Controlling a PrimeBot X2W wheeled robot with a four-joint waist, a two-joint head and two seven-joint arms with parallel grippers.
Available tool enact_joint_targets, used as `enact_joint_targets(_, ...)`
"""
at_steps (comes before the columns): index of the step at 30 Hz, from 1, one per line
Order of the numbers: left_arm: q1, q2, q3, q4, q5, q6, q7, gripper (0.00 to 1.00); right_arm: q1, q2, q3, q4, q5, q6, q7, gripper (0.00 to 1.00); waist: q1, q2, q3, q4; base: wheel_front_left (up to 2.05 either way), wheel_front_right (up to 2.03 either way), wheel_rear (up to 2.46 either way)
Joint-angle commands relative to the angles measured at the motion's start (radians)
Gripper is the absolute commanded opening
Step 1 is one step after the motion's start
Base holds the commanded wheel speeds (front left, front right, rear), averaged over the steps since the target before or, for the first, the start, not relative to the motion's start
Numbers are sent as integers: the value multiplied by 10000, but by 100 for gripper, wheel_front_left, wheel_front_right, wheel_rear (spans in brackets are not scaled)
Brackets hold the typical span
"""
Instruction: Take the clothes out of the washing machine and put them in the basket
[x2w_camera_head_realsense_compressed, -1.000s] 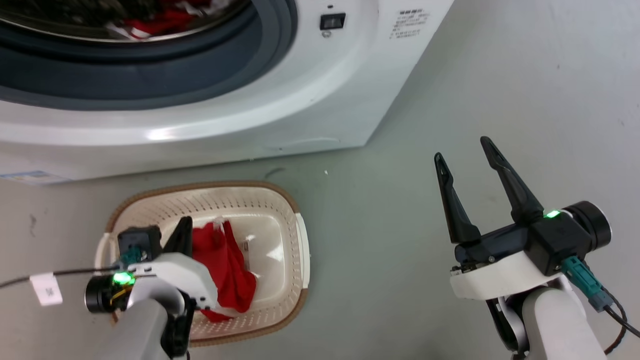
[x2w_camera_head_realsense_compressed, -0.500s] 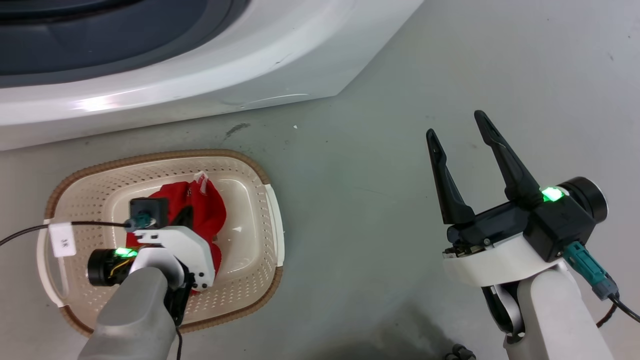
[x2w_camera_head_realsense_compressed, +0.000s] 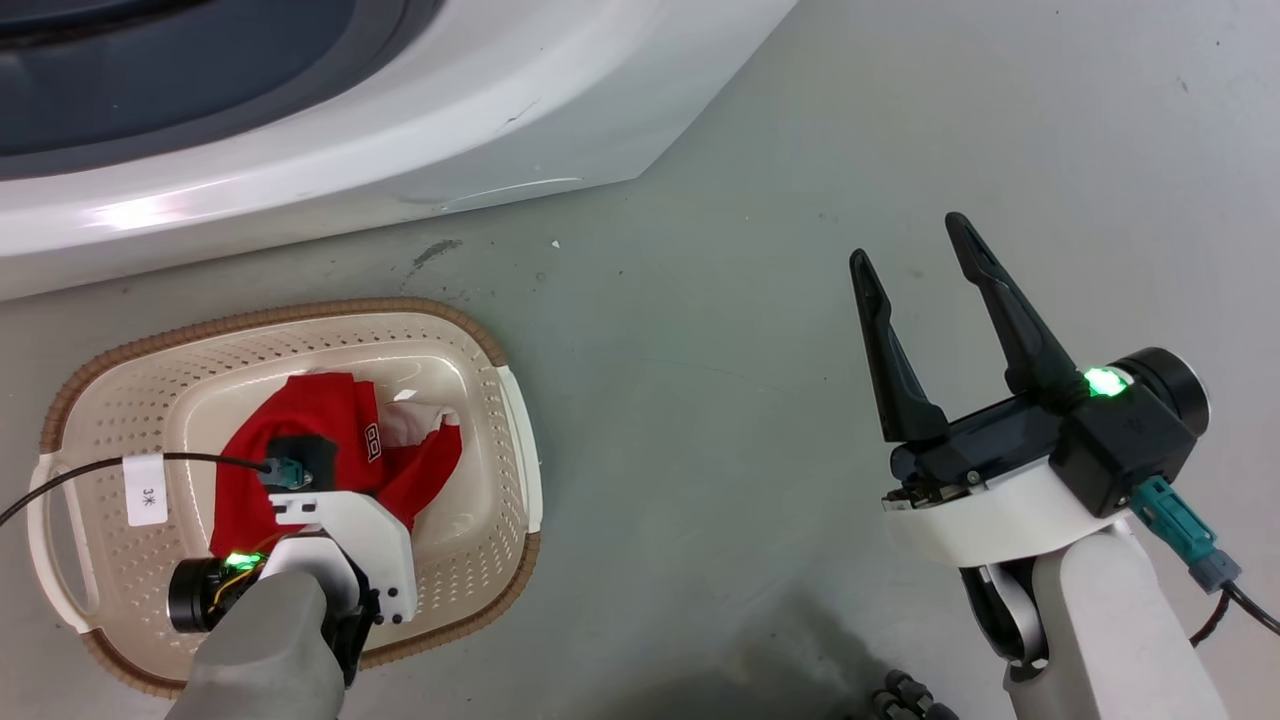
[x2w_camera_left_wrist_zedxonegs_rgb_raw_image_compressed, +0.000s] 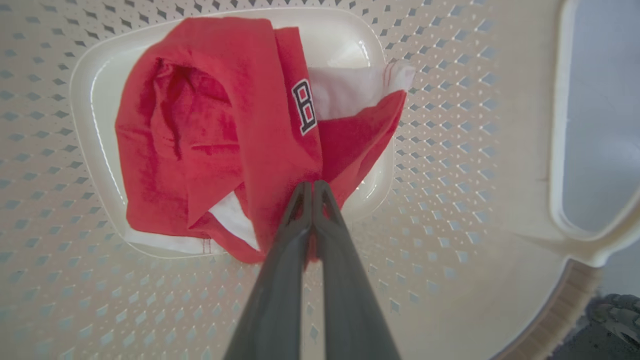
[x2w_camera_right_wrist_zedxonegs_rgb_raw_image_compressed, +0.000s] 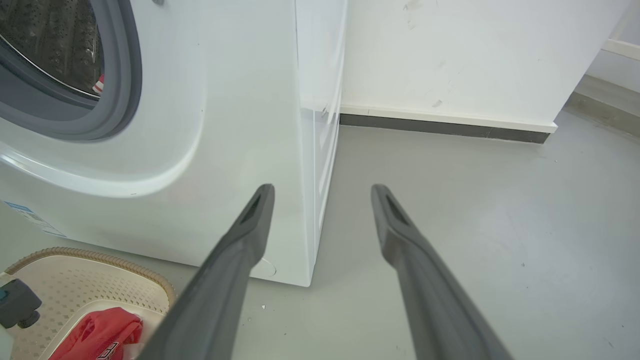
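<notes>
Red jersey (x2w_camera_left_wrist_zedxonegs_rgb_raw_image_compressed: 215, 130) is down in the basket (x2w_camera_left_wrist_zedxonegs_rgb_raw_image_compressed: 450, 210), crumpled on the cream floor with its number print facing up and a white panel poking out toward 1 o'clock in the left wrist view. In comes the left gripper (x2w_camera_left_wrist_zedxonegs_rgb_raw_image_compressed: 312, 185) from 6 o'clock, its two dark fingers pressed together with no gap between them, and a fold of the red cloth is pinched right at the tips. From that pinch the bulk of the garment spreads away toward 10 and 11 o'clock, while a smaller red flap runs off toward 1 o'clock. Over to the head view: the basket sits at 8 o'clock on the grey floor (x2w_camera_head_realsense_compressed: 700, 420), and the washing machine (x2w_camera_head_realsense_compressed: 420, 150) stretches across the top from 10 to 12 o'clock. The right gripper (x2w_camera_head_realsense_compressed: 906, 240) hangs at 4 o'clock, fingers spread wide with nothing between them, over bare floor and well apart from the basket. Its own wrist view looks past those parted fingers at the machine's front corner, with the grey-rimmed porthole (x2w_camera_right_wrist_zedxonegs_rgb_raw_image_compressed: 117, 75) at 10 o'clock and a scrap of red and white cloth just visible inside the drum.
</notes>
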Motion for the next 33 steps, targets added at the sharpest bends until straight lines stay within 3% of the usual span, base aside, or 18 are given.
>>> enact_joint_targets(1, 80, 69, 61, 77, -113, 84, 113, 0, -126, 17, -11, -43, 36, -7, -27, 100, -1, 0, 29, -4, 0, 0, 0)
enact_joint_targets(5, 144, 2, 144, 131, -281, 116, 352, 4, -127, 17, -36, -101, 21, -7, -28, 100, -1, 0, 31, 27, 0, 0, 0)
enact_joint_targets(6, 133, -13, 168, 138, -315, 141, 295, 72, -120, 15, -48, -97, 13, -7, -29, 100, -1, 0, 10, 42, 0, 0, 0)
enact_joint_targets(7, 137, -35, 145, 143, -302, 130, 247, 100, -108, 15, -61, -82, 9, -7, -29, 100, -1, 0, -40, 62, 0, 0, 0)
enact_joint_targets(18, 437, -241, 59, 176, -373, -172, -666, 100, 208, 15, -87, 193, -11, -7, -27, 100, -1, 0, -1379, 373, 0, 0, 0)
enact_joint_targets(25, 446, -326, 48, -106, -299, -113, -1414, 100, 585, 15, -252, 404, -130, -7, -27, 100, -1, 0, -2372, 728, 0, 0, 0)
enact_joint_targets(33, 1067, -33, 508, -2280, 181, 349, -1524, 100, 962, 15, -398, 455, -278, -7, 8, 100, -1, 0, -3069, 1033, 0, 0, 0)
